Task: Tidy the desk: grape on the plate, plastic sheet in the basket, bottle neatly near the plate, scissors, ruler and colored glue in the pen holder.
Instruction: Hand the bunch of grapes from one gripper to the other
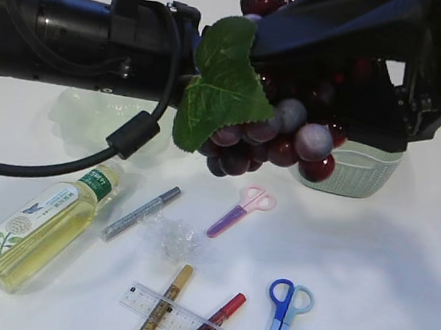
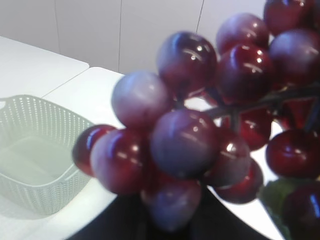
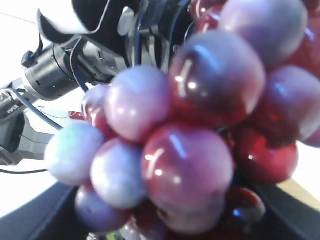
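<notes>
Nothing tidied yet, I judge: bottle [image 1: 44, 225], crumpled plastic sheet [image 1: 171, 235], pink scissors [image 1: 242, 211], blue scissors [image 1: 284, 313], ruler [image 1: 188, 319] and glue pens [image 1: 140, 212] lie on the desk. Grape bunch [image 1: 275, 135] hangs midair at 12 o'clock, by the basket [image 1: 353, 175]. Left jaws nearly pressed together, seemingly pinching its stem; right jaws spread around it, grip unclear.

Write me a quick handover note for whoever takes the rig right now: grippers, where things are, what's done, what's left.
Grippers: both arms meet at the grape bunch, held in the air in front of the basket. Which gripper has it is not visible; the right gripper's fingers are spread around it.
On the desk: bottle lying on its side, plastic sheet, pink scissors, blue scissors, ruler, three glue pens.
Basket looks empty. Plate behind the bottle; pen holder not in view.
Done: nothing placed.
Left: grape to plate, then everything else.
</notes>
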